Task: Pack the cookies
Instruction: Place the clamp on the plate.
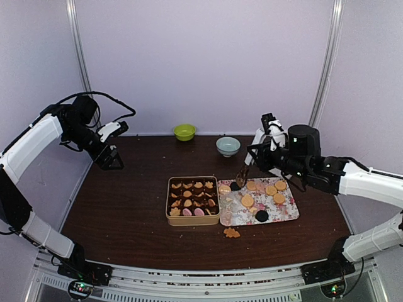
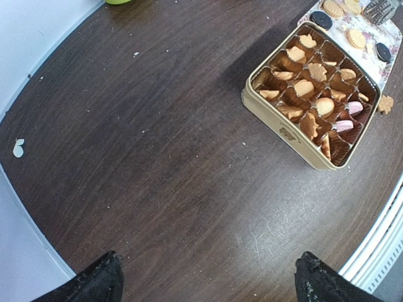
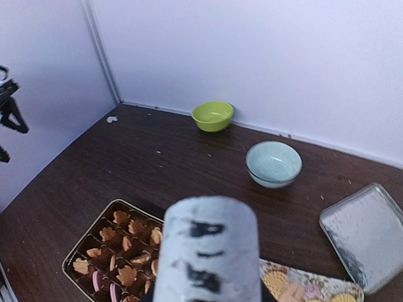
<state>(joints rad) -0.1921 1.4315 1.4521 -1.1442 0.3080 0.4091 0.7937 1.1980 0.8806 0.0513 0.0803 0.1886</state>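
Room: pale lilac walls (image 1: 208, 63), dark wooden table (image 1: 126, 207).
Centre: a tan tin (image 1: 192, 221) holds many cookies (image 1: 187, 194).
Beside it: a floral tray (image 1: 288, 212) on its right carries round ones.
Stray: a loose cookie (image 1: 232, 233) lies just near of the tray.
Left: left gripper (image 1: 113, 162) raised, jaws wide, empty.
Right: right gripper (image 1: 242, 175) over the tray's far-left corner; I can't tell its grip.

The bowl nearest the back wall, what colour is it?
The bowl is lime green, clearest in the right wrist view.
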